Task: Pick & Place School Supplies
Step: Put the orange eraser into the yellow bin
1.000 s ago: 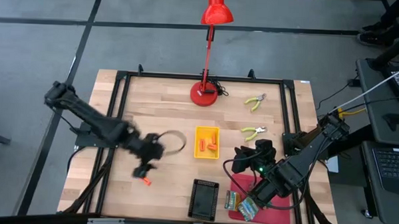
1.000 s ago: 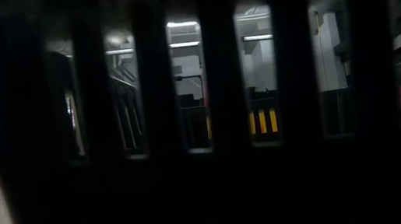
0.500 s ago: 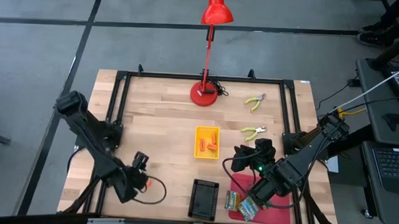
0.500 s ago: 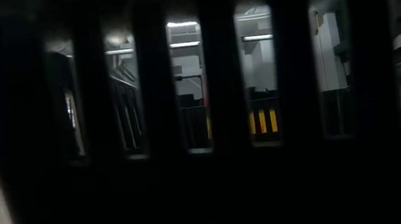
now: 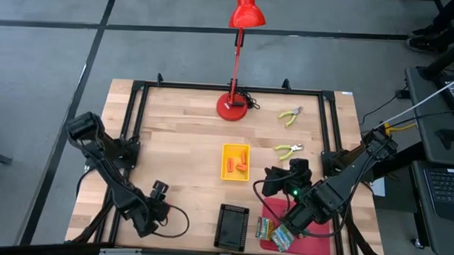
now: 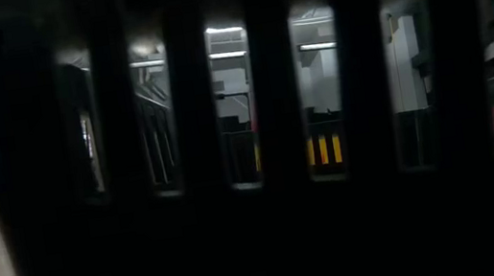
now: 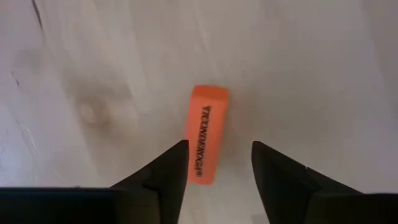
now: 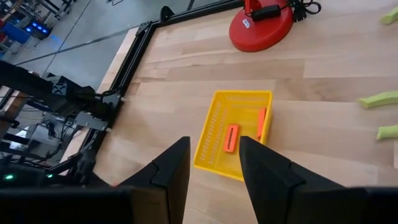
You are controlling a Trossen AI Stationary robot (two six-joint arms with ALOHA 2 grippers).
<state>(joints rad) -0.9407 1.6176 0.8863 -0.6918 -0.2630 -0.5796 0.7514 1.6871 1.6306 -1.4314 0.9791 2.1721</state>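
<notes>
A short orange stick point(image 7: 206, 134) lies flat on the bare wood near the table's front left. My left gripper point(image 7: 217, 163) points down over it, open. The stick's near end sits between the two fingertips, close by one finger; I cannot tell whether they touch. In the high view this gripper point(image 5: 158, 206) hides the stick. My right gripper point(image 8: 214, 165) is open with nothing in it, raised at the front right point(image 5: 276, 182) and aimed at the yellow tray point(image 8: 214, 134), which holds three orange sticks point(image 8: 231, 138).
A black tray point(image 5: 233, 226) stands at the front edge, and a red tray point(image 5: 314, 235) with little printed boxes point(image 5: 276, 234) beside it. Two pliers point(image 5: 290, 114) point(image 5: 288, 150) lie at the far right. A red lamp's base point(image 5: 233, 106) stands at the far middle. Dark slats fill the low view.
My left arm has swung toward the table's near edge and sunk. Its gripper has come down over the orange stick, which has stayed where it lay. My right arm has kept still.
</notes>
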